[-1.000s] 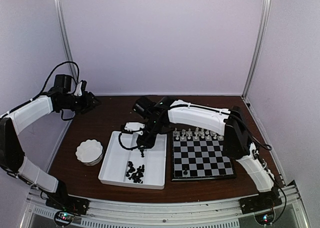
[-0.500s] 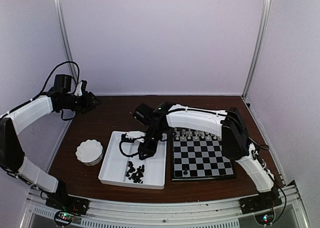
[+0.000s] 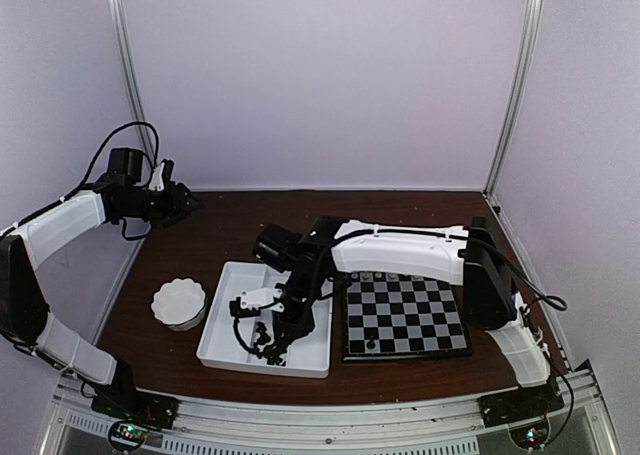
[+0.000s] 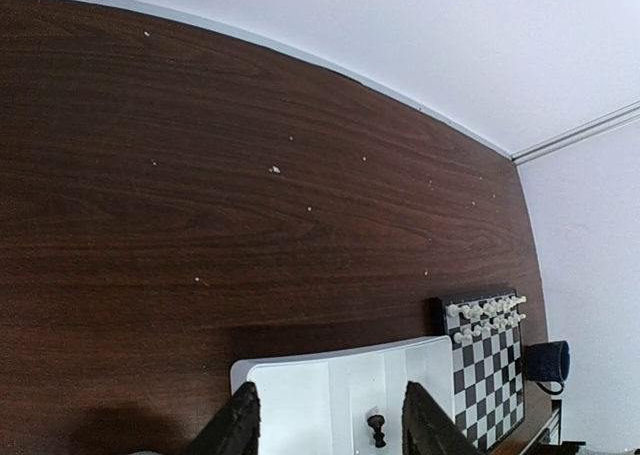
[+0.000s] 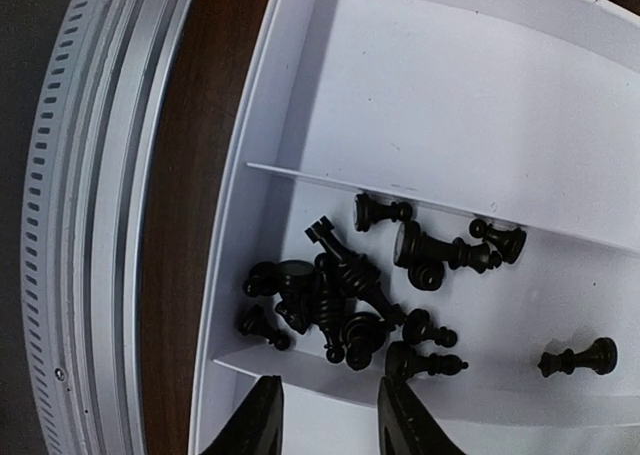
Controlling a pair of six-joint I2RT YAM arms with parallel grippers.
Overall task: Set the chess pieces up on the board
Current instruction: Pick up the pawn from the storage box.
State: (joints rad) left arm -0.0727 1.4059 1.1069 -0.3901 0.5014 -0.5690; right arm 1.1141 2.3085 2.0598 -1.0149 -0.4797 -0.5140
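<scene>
The chessboard lies right of a white divided tray. White chessmen line its far rows, partly behind the right arm. One black chessman stands on a near square. My right gripper hangs open and empty over the tray's near end. In the right wrist view, its fingers frame a pile of black chessmen lying on their sides, and a lone black piece lies apart. My left gripper is open and empty, high at the far left, away from everything.
A white scalloped bowl stands left of the tray. The left wrist view shows brown table, the tray's far end with one black piece, and the board's corner. A metal rail runs along the near table edge.
My right arm has swung from the tray's far end toward its near end and come down over the pile of black pieces. The left arm has not moved.
</scene>
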